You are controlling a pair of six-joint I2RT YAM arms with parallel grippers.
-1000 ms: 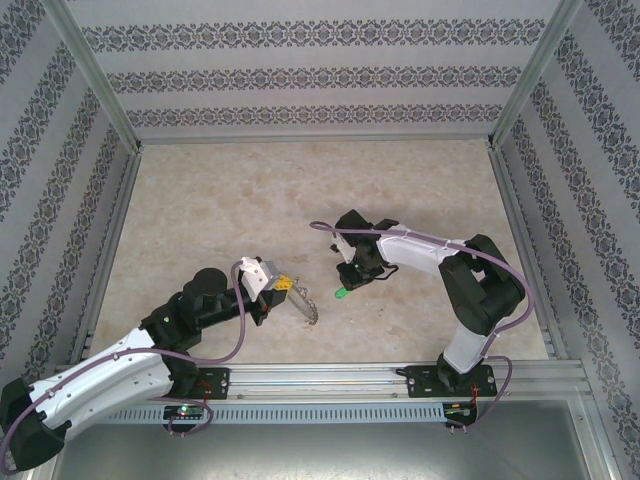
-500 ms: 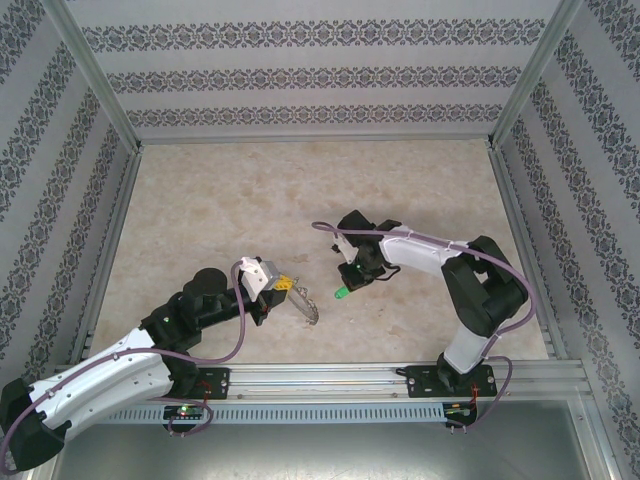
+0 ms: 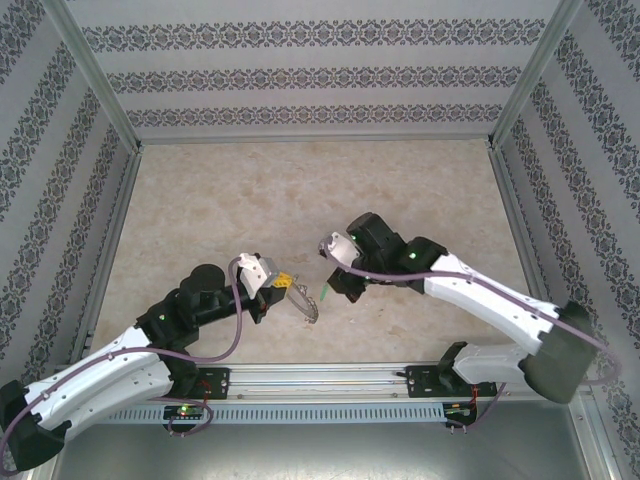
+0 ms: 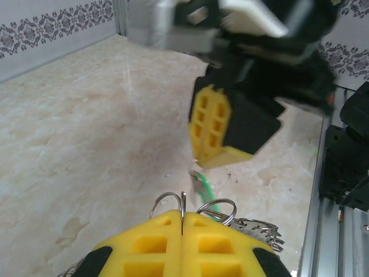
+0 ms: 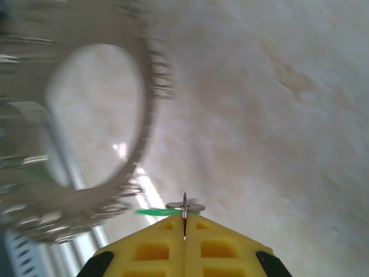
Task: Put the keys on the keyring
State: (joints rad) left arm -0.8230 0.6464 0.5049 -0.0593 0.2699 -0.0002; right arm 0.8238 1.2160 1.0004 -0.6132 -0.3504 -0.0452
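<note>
Threading step. My left claw (image 3: 284, 283) is pinched tight on the keyring (image 3: 306, 306), holding it on edge. My right claw (image 3: 335, 284), just beside the ring, clamps the green-headed key (image 3: 326, 291). Next, I reckon: fine alignment, key head onto one wire loop.

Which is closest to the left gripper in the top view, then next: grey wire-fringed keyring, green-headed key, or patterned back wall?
1. Grey wire-fringed keyring, held in the left gripper.
2. Green-headed key, beside it, rightward.
3. Patterned back wall, far end.
</note>
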